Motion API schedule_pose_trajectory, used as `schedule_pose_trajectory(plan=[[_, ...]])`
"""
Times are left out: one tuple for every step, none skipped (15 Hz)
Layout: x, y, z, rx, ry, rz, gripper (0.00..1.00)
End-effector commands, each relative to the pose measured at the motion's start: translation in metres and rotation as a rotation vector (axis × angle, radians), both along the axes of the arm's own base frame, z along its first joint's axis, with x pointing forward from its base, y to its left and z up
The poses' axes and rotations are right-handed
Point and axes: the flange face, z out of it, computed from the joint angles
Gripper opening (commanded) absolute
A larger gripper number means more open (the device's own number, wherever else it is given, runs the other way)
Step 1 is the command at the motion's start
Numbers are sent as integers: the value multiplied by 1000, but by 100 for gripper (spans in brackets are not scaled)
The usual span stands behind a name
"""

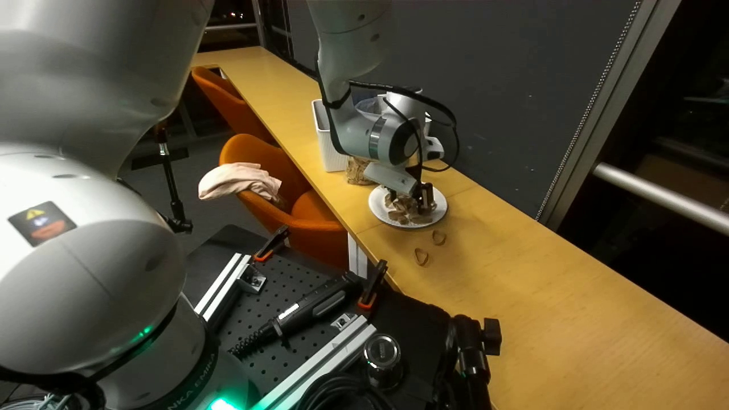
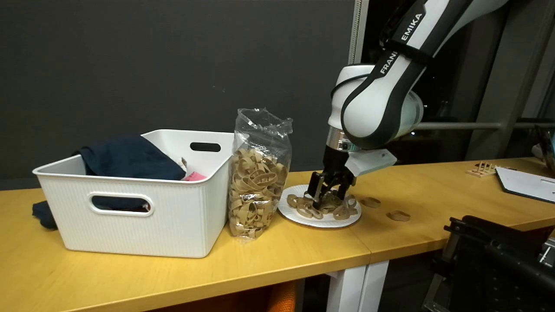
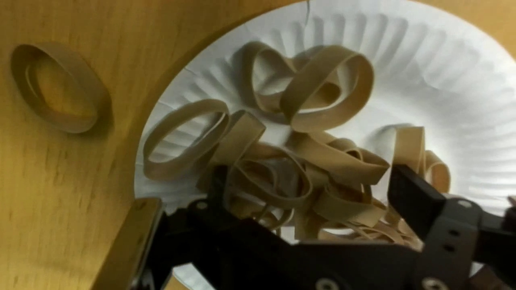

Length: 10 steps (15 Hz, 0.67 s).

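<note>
Wide tan rubber bands point(image 3: 342, 161) lie heaped on a round, fluted white paper plate point(image 3: 463, 92); the black pincer point(image 3: 310, 175) is spread among them. Beside the plate, on the yellow wooden bench point(image 2: 269, 262), stands a clear plastic bag point(image 2: 264, 138) of similar bands point(image 2: 258, 182).

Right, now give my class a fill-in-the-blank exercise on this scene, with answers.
The hand, over bands on the plate, is ____ (open or shut).
The clear bag stands ____ the basket and the plate.
Beside the plate, ____ loose bands lie on the table.
The big cloth in the basket is dark ____.
Missing words: open; between; two; blue.
</note>
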Motion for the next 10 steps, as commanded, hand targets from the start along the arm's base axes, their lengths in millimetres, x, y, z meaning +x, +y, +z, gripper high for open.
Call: schedule_pose_trajectory(plan=[[5, 1, -8, 25, -21, 11, 80], [6, 1, -8, 27, -22, 12, 74], [6, 2, -8, 27, -22, 14, 68], [6, 2, -8, 26, -24, 15, 58], [7, 2, -7, 26, -26, 17, 51], [8, 2, -6, 25, -29, 15, 44], [8, 2, -4, 25, -32, 15, 36], [8, 1, -1, 24, -36, 14, 30], [7, 0, 2, 21, -37, 9, 21], [5, -2, 5, 23, -37, 6, 15]])
